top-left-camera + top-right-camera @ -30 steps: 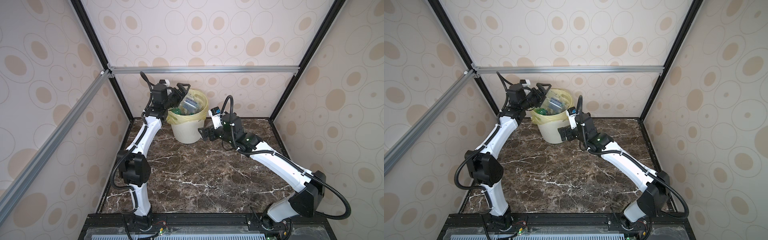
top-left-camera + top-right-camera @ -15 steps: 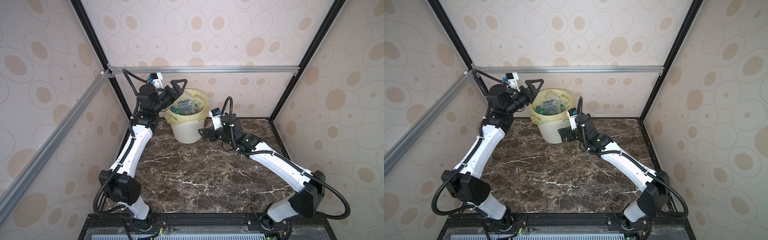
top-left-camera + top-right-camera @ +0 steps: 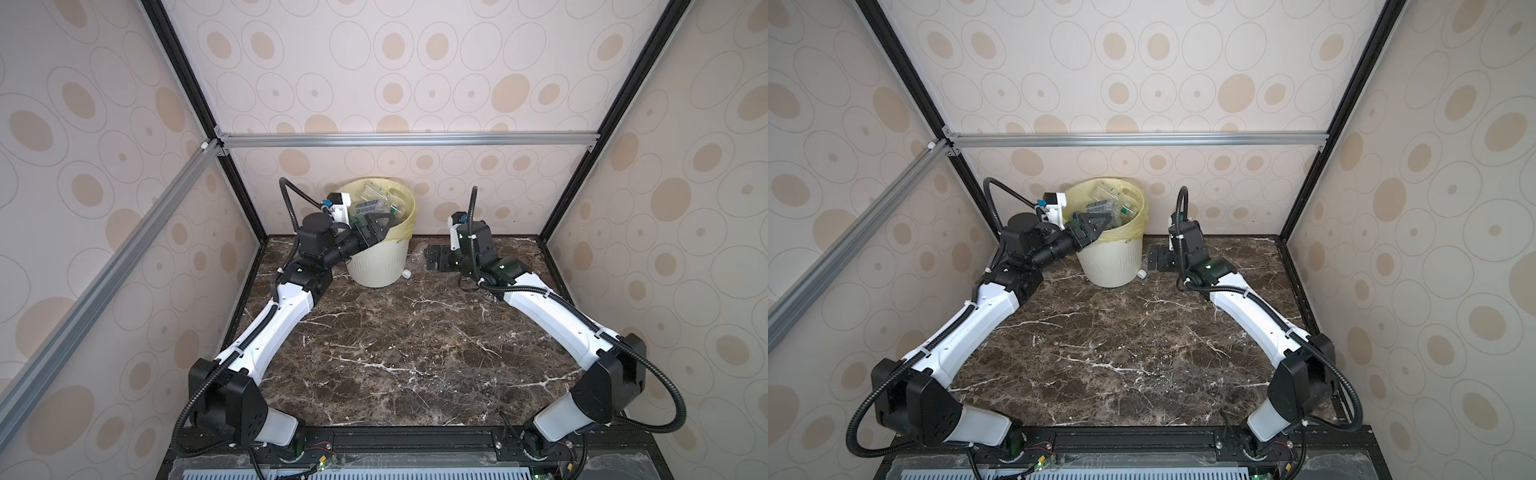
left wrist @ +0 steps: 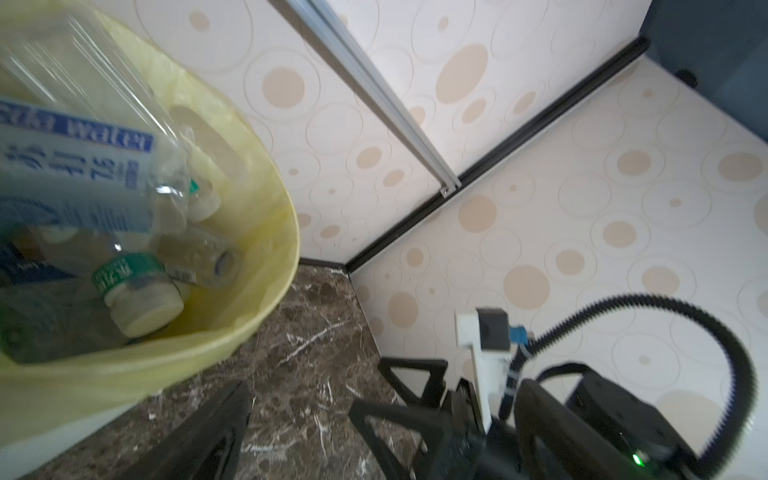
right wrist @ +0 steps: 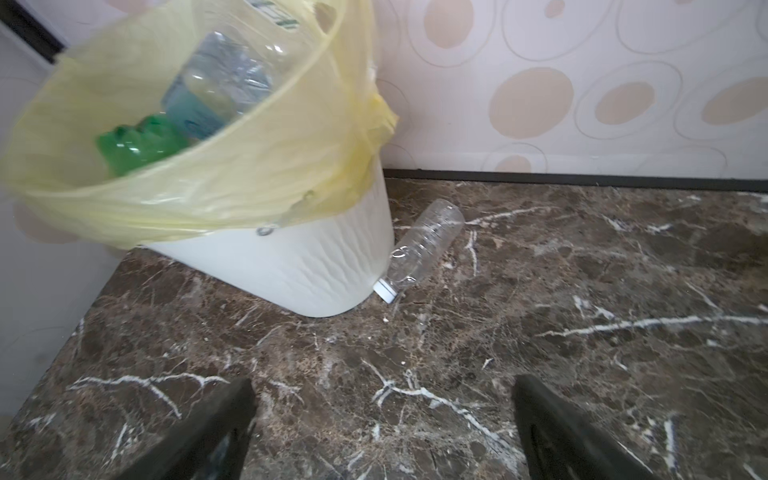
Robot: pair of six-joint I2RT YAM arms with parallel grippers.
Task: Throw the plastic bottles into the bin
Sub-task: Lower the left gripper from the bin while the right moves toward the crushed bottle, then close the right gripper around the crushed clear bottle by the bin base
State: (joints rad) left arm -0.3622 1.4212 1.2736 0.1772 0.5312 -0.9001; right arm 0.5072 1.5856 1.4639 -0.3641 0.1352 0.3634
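The bin [image 3: 376, 266] [image 3: 1108, 266] [image 5: 291, 274] stands upright at the back of the table, its yellow bag folded over the rim. Several plastic bottles [image 3: 374, 203] [image 4: 79, 178] [image 5: 224, 83] fill it, clear with blue labels and one green. One clear bottle with a white cap [image 3: 415, 258] [image 5: 428, 241] lies on the table against the bin's right side. My left gripper [image 3: 380, 222] [image 3: 1096, 222] hangs open over the bin's front left rim, empty. My right gripper [image 3: 432, 259] [image 3: 1152, 262] [image 5: 382, 415] is open low over the table, just right of the lying bottle.
The dark marble table [image 3: 395, 353] is boxed in by patterned walls with black corner posts [image 3: 582, 166] and a silver rail [image 3: 395, 139] across the back. The bin sits close to the back wall. In the left wrist view the right arm [image 4: 582, 415] shows to the right of the bin.
The left arm swung up and left off the bin's rim, then came back down over its front left edge. The right gripper drew back to the right, and the lying bottle now shows.
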